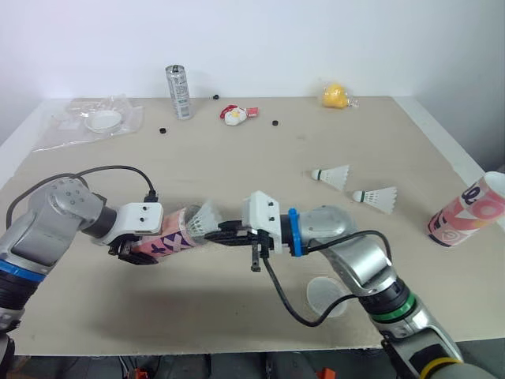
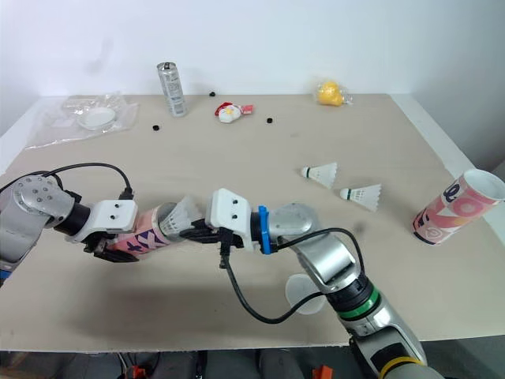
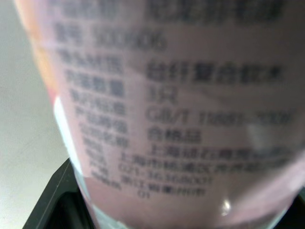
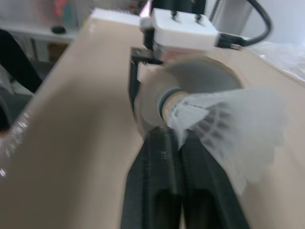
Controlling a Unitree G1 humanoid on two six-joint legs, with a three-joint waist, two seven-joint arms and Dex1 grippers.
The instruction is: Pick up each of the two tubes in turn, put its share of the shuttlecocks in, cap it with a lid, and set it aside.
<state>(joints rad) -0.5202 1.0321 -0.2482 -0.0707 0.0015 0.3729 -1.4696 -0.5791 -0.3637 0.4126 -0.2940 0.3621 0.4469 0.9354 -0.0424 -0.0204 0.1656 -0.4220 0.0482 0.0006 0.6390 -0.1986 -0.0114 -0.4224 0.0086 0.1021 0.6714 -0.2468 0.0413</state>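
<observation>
Shuttlecock right at the mouth of the tube, cork end first, just off the tips of the right claw, whose two fingers are pressed together on the feather skirt. Left claw is clamped around the pink patterned tube at the end away from its mouth (tube held sideways, mouth facing the right claw). Beyond the right claw, well apart from it, one loose shuttlecock and its neighbour lie on the counter. Farther out that way the second tube stands at the counter's edge. Clear lid sits on the near side of the right claw, beside its forearm.
</observation>
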